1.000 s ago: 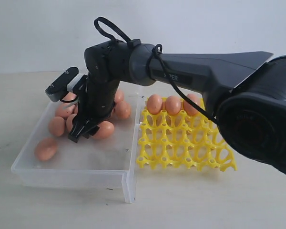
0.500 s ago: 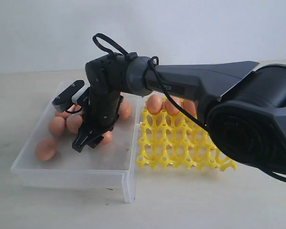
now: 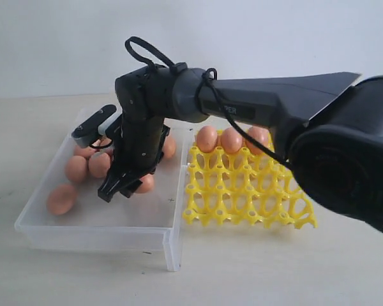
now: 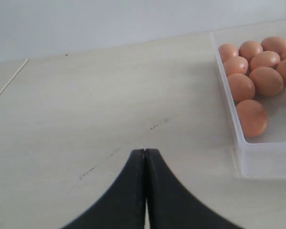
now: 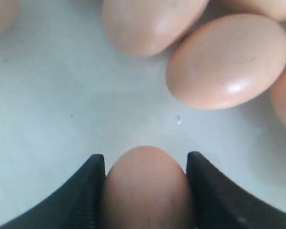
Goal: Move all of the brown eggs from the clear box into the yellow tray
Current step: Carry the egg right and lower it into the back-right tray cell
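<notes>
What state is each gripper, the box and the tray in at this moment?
Right gripper: shut on one smooth brown egg.
Left gripper: shut, empty.
Shallow clear plastic box: open-topped, loose brown eggs inside.
Bright yellow lattice tray: three brown eggs in one edge row, other visible cells empty.

Plain light reddish-brown oval eggs, bright yellow plastic lattice tray, clear shallow plastic box, black right gripper

box left of centre on worktop | tray just right of box | eggs in box, upper-left part | three others in tray's top row
</notes>
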`<move>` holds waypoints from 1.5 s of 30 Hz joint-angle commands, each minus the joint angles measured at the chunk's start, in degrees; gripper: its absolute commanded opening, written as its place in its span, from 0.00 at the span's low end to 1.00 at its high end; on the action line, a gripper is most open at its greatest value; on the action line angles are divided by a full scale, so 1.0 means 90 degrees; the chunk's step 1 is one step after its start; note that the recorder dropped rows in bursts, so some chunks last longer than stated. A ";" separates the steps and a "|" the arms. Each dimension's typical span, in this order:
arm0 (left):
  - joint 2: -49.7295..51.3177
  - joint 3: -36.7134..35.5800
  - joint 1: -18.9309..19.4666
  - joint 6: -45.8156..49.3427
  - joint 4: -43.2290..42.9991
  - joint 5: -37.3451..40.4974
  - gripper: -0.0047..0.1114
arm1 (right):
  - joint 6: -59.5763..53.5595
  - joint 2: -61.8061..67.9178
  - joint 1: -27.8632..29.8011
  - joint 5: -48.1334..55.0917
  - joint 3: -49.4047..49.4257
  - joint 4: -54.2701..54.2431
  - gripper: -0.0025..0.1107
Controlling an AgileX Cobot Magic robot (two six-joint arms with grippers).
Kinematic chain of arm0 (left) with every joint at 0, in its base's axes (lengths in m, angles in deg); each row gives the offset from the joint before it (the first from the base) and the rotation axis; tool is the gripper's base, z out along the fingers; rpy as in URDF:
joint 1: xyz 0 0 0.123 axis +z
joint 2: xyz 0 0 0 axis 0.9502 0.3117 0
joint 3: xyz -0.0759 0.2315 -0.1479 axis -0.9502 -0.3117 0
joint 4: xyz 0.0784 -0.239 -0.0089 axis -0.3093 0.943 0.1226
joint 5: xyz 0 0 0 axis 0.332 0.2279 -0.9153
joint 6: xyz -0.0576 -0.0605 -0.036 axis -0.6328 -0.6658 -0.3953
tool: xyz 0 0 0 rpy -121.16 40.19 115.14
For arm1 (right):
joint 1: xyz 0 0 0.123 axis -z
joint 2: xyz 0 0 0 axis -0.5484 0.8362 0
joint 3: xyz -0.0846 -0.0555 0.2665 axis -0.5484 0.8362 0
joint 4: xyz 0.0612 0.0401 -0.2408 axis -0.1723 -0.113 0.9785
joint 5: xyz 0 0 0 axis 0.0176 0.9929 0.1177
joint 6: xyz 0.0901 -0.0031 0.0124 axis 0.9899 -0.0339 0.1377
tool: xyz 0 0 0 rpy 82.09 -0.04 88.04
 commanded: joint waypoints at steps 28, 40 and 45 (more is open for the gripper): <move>0.0004 0.0026 -0.0038 -0.0031 0.0016 -0.0058 0.04 | 0.0806 -0.3917 0.3693 -0.6868 0.6938 -0.1256 0.02; 0.0004 0.0026 -0.0038 -0.0031 0.0016 -0.0058 0.04 | 0.0968 -0.3235 0.3676 -0.6310 0.6149 -0.1109 0.02; 0.0004 0.0026 -0.0038 -0.0031 0.0016 -0.0058 0.04 | 0.0968 -0.3079 0.3676 -0.6256 0.6008 -0.1095 0.02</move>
